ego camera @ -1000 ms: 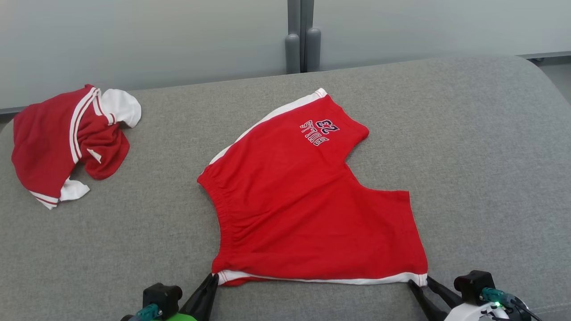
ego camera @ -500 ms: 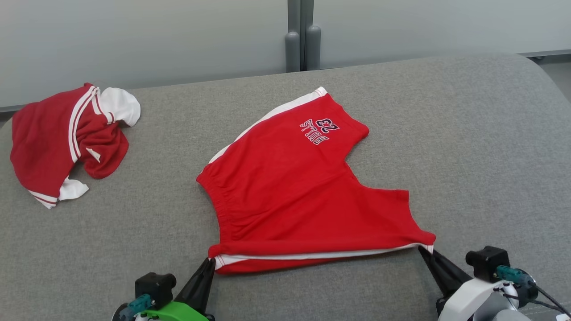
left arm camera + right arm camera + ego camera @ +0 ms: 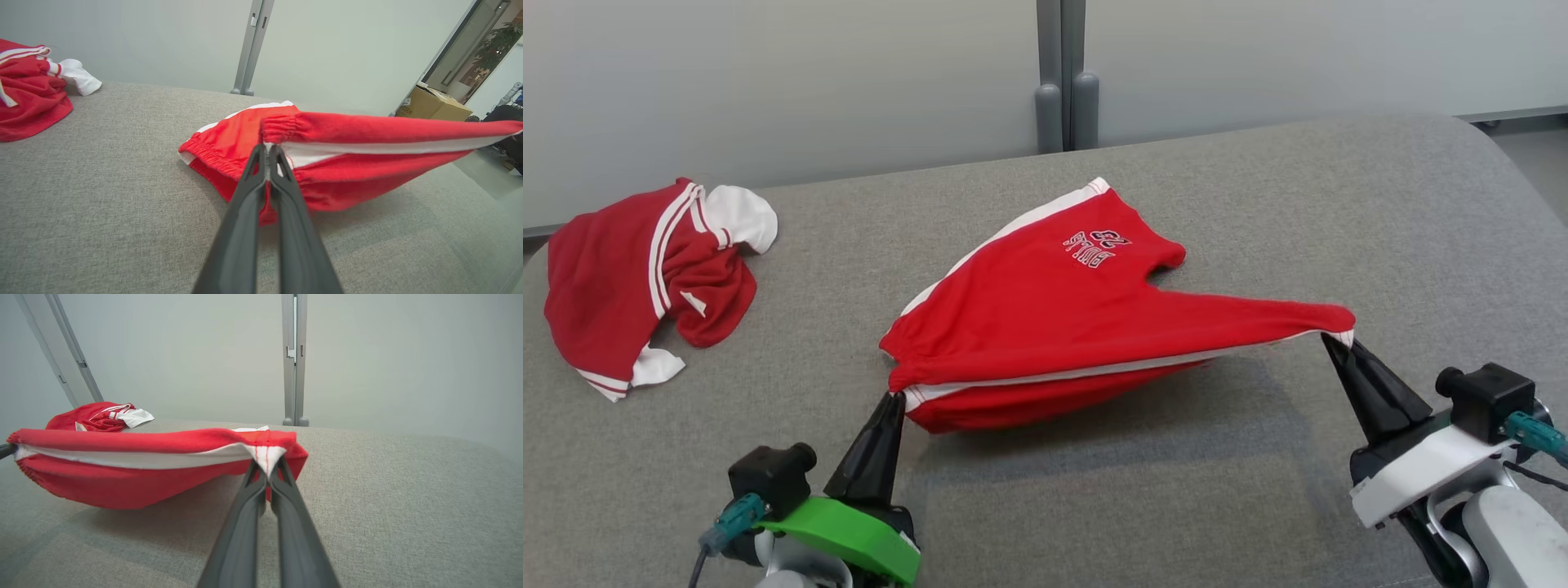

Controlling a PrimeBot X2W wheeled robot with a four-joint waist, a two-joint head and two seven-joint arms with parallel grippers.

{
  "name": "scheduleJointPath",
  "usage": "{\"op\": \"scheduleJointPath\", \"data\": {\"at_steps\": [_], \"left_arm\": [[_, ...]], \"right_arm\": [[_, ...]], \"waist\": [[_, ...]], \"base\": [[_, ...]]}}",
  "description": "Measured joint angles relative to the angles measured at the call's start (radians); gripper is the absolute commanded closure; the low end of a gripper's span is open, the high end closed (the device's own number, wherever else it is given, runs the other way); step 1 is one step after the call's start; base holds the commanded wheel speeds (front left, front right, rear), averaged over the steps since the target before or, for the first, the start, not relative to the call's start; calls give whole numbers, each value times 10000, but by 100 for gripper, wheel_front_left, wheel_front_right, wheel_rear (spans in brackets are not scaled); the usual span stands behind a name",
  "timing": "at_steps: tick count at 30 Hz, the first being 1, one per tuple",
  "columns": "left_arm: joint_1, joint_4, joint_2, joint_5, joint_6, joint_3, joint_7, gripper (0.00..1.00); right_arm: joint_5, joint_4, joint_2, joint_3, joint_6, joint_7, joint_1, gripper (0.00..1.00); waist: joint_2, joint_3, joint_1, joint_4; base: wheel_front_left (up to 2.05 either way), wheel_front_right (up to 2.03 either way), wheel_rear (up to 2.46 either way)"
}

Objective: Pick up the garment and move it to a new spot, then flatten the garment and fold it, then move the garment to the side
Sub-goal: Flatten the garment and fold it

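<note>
At far left a crumpled red-and-white garment (image 3: 645,269) lies on the grey bench (image 3: 768,490). The left hand (image 3: 896,398), fingers pressed together, pinches a white-trimmed corner of the red shorts (image 3: 1045,318). Their near edge hangs taut above mid-bench, and the far leg rests on it, printed "BULLS 23" (image 3: 1094,242) upside down. The right hand (image 3: 1329,337) pinches the opposite corner. A cardboard box (image 3: 439,107) stands beyond, contents hidden.

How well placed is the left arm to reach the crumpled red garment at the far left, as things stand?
Probably not yet: the left gripper is shut on a corner of the red shorts. Nothing lies on the grey surface between it and the crumpled garment.
</note>
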Motion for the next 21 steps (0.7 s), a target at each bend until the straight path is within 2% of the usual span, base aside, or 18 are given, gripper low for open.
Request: {"op": "scheduleJointPath", "data": {"at_steps": [7, 13, 21], "left_arm": [[198, -1051, -29, 4, 77, 472, 0, 100], [799, -1762, -12, 180, 155, 477, -2, 100], [1498, -1565, 50, 199, 196, -217, 107, 100]], "right_arm": [[-201, -1200, -416, -244, -12, 0, 324, 100], [-230, -1847, -821, -199, -19, 4, 1159, 100], [90, -1607, -1093, -31, -17, 742, 1684, 100]], "waist": [[0, -319, 0, 0], [0, -424, 0, 44], [0, -403, 0, 190]], "base": [[0, 0, 0], [0, 0, 0], [0, 0, 0]]}}
